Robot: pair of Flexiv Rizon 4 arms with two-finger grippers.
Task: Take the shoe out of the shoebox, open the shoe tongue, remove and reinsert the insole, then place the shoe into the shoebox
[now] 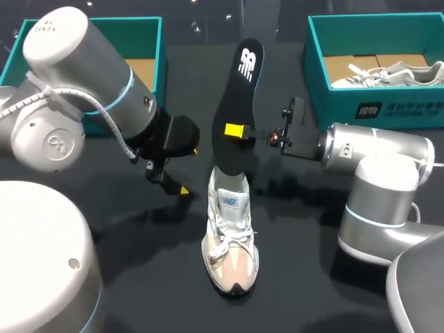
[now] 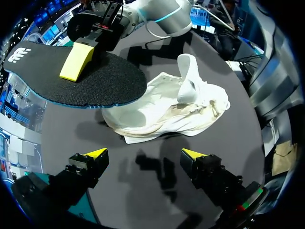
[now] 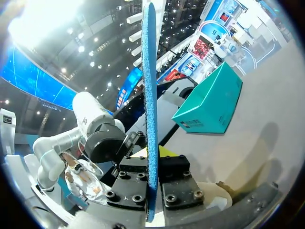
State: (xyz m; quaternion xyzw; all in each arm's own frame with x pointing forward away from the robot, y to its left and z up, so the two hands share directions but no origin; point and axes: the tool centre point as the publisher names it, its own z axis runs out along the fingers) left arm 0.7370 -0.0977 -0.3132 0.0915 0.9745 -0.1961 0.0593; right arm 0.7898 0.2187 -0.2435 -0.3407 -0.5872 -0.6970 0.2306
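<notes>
Teal cardboard shoebox [image 1: 326, 76] at right holds a white sneaker [image 1: 395, 73], partly cut off; second teal box [image 1: 149, 41] is half hidden behind left arm [image 1: 76, 76]. Cream lace-up shoe [image 1: 231, 243] stands on dark table [image 1: 312, 277]. Right gripper [image 1: 239, 130] clamps black foam insole [image 1: 239, 83] above its heel; left gripper [image 2: 145, 153] stands beside, jaws apart.

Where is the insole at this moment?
In the head view the insole is over the middle of the table, clamped in the right gripper, its near end over the heel of the shoe.
</notes>
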